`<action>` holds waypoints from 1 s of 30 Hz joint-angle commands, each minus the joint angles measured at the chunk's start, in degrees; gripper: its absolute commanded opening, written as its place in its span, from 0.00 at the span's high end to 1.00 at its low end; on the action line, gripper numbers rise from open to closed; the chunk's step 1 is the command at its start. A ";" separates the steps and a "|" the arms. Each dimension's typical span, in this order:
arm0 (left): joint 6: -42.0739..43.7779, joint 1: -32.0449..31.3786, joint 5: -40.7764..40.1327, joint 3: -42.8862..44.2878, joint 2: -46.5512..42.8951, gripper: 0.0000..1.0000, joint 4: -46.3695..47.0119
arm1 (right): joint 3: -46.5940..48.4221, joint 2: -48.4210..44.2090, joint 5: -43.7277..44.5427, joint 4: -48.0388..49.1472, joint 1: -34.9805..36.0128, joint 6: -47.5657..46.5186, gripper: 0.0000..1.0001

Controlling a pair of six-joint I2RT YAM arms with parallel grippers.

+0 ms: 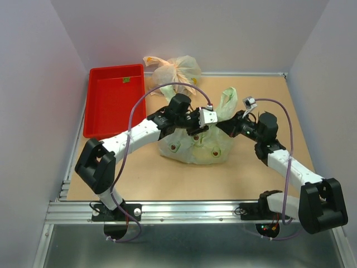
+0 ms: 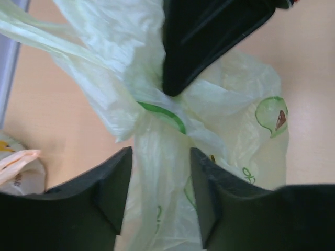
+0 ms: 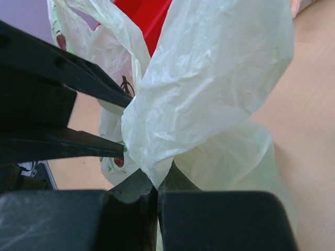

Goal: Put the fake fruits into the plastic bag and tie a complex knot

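The pale-green plastic bag (image 1: 195, 149) sits bulging at the table's middle, and the fake fruits are hidden inside it. My left gripper (image 1: 197, 126) is over the bag's top. In the left wrist view it (image 2: 160, 157) is open, with a gathered strip of the bag (image 2: 157, 198) passing between its fingers. My right gripper (image 1: 223, 125) is at the bag's upper right. In the right wrist view it (image 3: 157, 184) is shut on a fold of the bag's handle (image 3: 209, 89), which stands up as a flap (image 1: 227, 100). I cannot make out a tied knot.
A red tray (image 1: 114, 103) lies at the back left. An orange-peach knotted bag (image 1: 173, 70) sits at the back wall behind the green bag. The two grippers are close together; the right fingers (image 2: 209, 36) show in the left wrist view.
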 commanded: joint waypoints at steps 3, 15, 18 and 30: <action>2.76 0.28 5.43 1.78 4.23 0.81 -5.27 | -1.53 -3.59 3.32 0.84 0.38 3.06 1.00; 0.56 0.28 11.14 2.04 4.67 1.00 -7.12 | -2.76 -0.08 0.43 6.19 0.38 13.61 0.17; 0.65 0.28 12.29 2.13 4.24 1.00 -6.51 | -2.50 3.51 1.39 9.18 0.38 12.48 0.14; -3.91 0.20 13.08 2.92 4.76 1.00 -3.78 | 1.36 15.04 -1.42 15.43 2.23 10.11 0.32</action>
